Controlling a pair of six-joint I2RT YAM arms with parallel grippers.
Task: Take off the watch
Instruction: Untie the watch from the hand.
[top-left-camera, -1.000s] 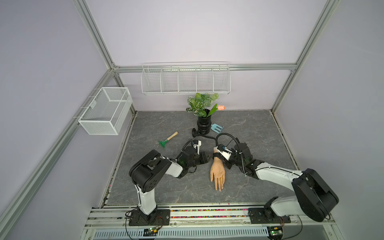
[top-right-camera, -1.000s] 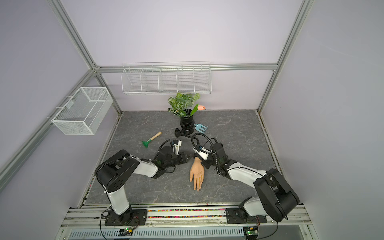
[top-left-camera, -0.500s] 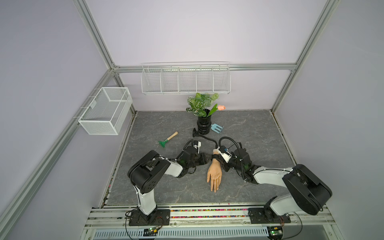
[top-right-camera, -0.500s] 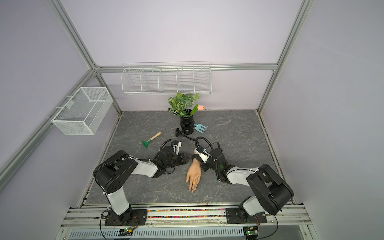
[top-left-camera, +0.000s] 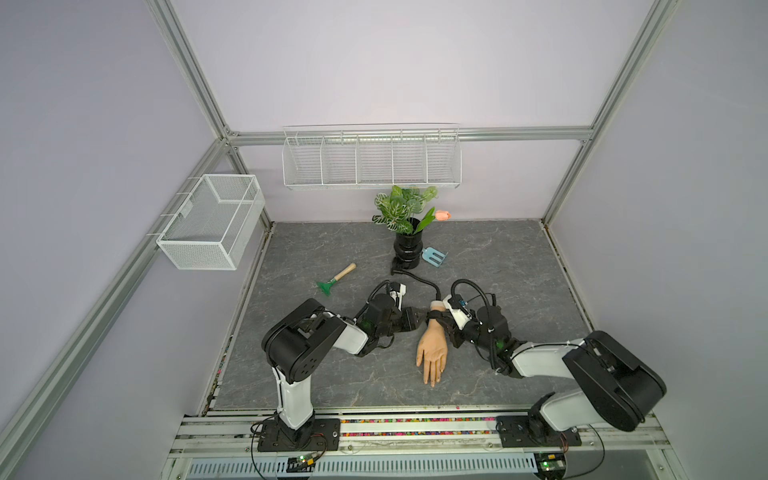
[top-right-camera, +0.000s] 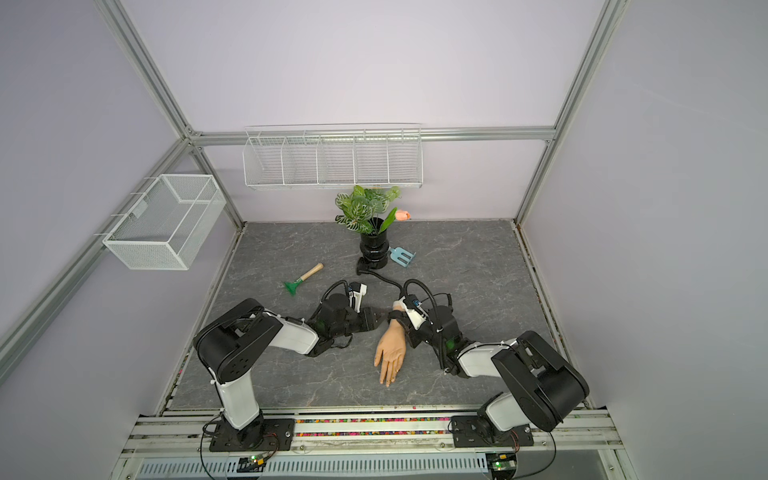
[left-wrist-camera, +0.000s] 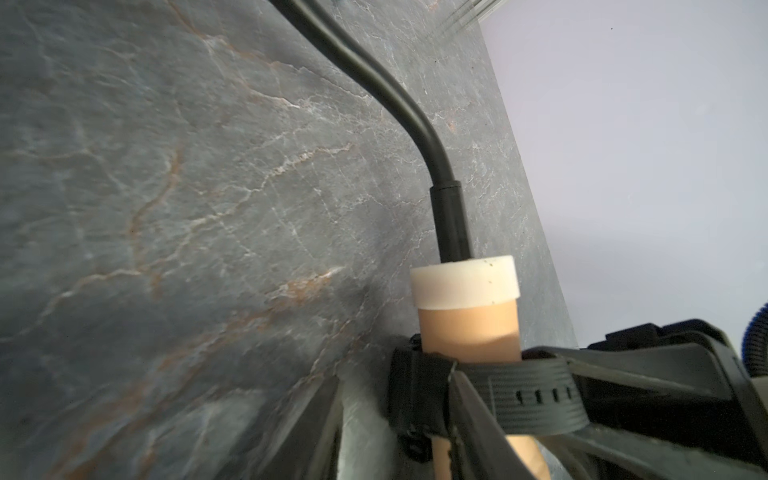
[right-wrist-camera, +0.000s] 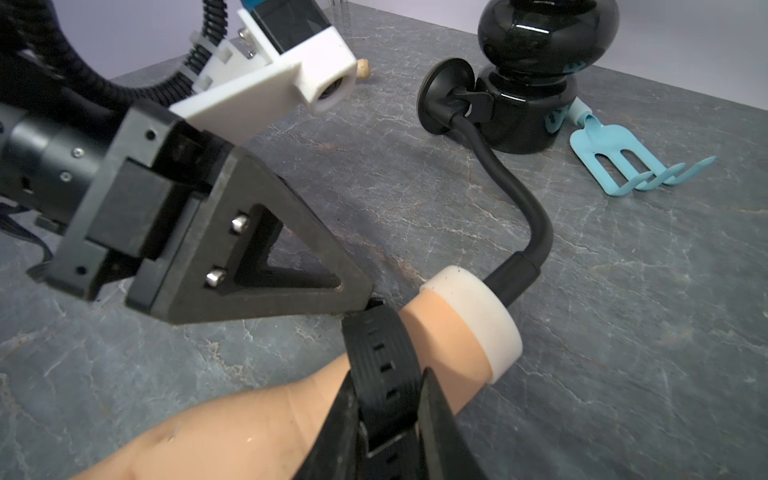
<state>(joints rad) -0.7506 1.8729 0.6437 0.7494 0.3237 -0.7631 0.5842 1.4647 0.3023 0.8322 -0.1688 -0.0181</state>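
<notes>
I saw the grey stone-patterned bench (top-left-camera: 332, 374) carrying a black vase (top-left-camera: 407, 249), a blue fork (top-left-camera: 435, 255) beside it, and a green trowel (top-left-camera: 335, 279) farther off.

The watch (right-wrist-camera: 384, 370) is strapped around the wrist of the tan mannequin hand (right-wrist-camera: 266, 415), which lies on the grey stone-pattern table (right-wrist-camera: 623, 332). The right gripper (right-wrist-camera: 388, 419) has its jaws closed on the black strap, one on each edge. The left gripper's fingertip (right-wrist-camera: 357, 297) touches the strap's far side. A black gooseneck stalk (right-wrist-camera: 515, 183) runs from the white wrist cap (right-wrist-camera: 478, 320) to a suction-cup base (right-wrist-camera: 440, 95) beside a black vase (right-wrist-camera: 536, 79). A blue hand rake (right-wrist-camera: 619, 162) lies near the vase.
</notes>
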